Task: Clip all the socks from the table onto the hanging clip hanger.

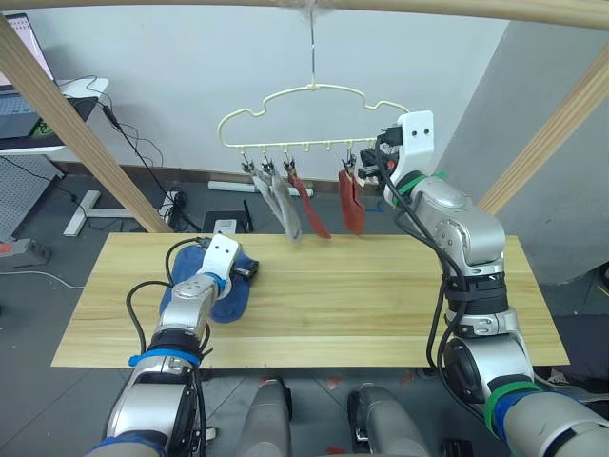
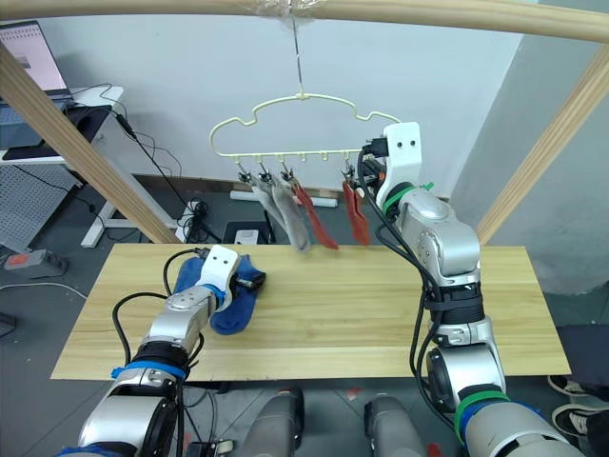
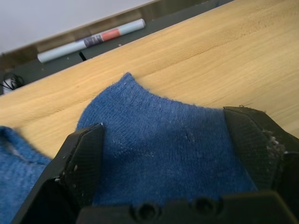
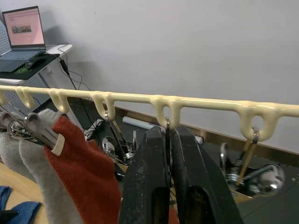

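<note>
Left eye view shows the worktop (image 1: 381, 305) under the clip hanger (image 1: 314, 119). Four socks (image 1: 319, 205) hang from it. Blue socks (image 1: 224, 295) lie below, between the left end effector's (image 3: 173, 154) wide fingers. The right end effector (image 4: 170, 158) squeezes a clip (image 4: 167, 130).

The left gripper (image 1: 249, 271) covers part of the blue socks (image 1: 231, 297) on the tabletop (image 1: 381, 305), so whether there is one sock or two cannot be told. The right fingers (image 4: 154, 186) hide the clip (image 4: 167, 140) they squeeze under the clip hanger (image 4: 196, 103).
</note>
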Robot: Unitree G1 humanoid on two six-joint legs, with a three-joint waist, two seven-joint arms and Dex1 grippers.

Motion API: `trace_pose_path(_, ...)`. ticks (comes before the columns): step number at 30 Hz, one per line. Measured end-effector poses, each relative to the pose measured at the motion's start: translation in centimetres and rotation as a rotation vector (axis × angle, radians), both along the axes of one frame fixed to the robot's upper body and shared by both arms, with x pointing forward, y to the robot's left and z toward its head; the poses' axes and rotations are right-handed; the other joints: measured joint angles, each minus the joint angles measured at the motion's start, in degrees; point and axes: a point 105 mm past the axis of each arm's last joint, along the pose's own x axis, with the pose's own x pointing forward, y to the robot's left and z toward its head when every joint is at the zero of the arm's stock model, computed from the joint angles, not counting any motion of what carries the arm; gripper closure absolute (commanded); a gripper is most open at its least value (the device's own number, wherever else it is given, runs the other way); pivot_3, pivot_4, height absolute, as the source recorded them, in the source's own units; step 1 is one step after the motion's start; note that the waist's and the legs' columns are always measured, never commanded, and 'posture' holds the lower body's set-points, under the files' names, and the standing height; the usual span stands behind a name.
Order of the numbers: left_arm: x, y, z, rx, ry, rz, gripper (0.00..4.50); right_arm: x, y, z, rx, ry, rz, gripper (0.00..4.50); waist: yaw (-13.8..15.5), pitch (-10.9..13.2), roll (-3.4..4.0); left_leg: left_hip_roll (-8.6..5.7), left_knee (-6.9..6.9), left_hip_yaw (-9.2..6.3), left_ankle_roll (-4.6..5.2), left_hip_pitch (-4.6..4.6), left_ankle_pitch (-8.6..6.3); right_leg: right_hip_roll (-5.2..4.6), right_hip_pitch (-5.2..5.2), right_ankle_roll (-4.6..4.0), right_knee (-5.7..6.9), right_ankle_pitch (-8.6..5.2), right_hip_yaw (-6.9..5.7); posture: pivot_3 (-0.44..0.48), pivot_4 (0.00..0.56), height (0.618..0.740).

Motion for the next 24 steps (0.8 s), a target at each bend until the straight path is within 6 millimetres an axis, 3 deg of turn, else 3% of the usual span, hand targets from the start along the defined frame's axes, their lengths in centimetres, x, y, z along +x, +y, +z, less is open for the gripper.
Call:
trace_pose_path(12, -1.2, -1.0, -0.3, -0.035, 0.008, -0.084, 3.55, 0.2, 0.3, -0.2, 0.009, 0.011, -0.005, 4.50, 0.01, 0.00, 0.01, 0.02, -0.01, -0.01, 0.00, 0.02, 0.00, 0.00, 0.00, 0.00, 0.02, 0.00, -0.01, 0.070, 0.233, 0.740)
trace_pose_path(16, -1.9, -2.6, -0.4, -0.056, 0.003, -0.139, 4.48, 0.5, 0.2, 0.0, 0.016, 0.010, -0.007, 4.50, 0.06, 0.01, 0.00, 0.03, -0.01, -0.01, 0.00, 0.00, 0.00, 0.00, 0.00, 0.00, 0.00, 0.00, -0.01, 0.074, 0.237, 0.740)
trace_pose_path(20, -2.4, -4.7, 0.4, -0.114, -0.019, -0.206, 4.49, 0.8, 0.0, -0.1, 0.016, 0.009, -0.009, 4.50, 0.06, 0.01, 0.01, 0.03, -0.02, -0.03, 0.00, -0.01, 0.00, 0.00, 0.00, 0.00, -0.01, 0.00, -0.01, 0.075, 0.237, 0.740)
trace_pose_path(24, -2.4, -6.4, 3.0, -0.201, -0.106, -0.262, 4.49, 0.9, -0.7, 0.2, 0.000, -0.011, -0.017, 4.50, 0.07, 0.01, 0.00, 0.03, -0.02, -0.03, 0.00, -0.01, 0.00, 0.00, 0.00, 0.00, -0.01, 0.00, 0.00, 0.077, 0.233, 0.740)
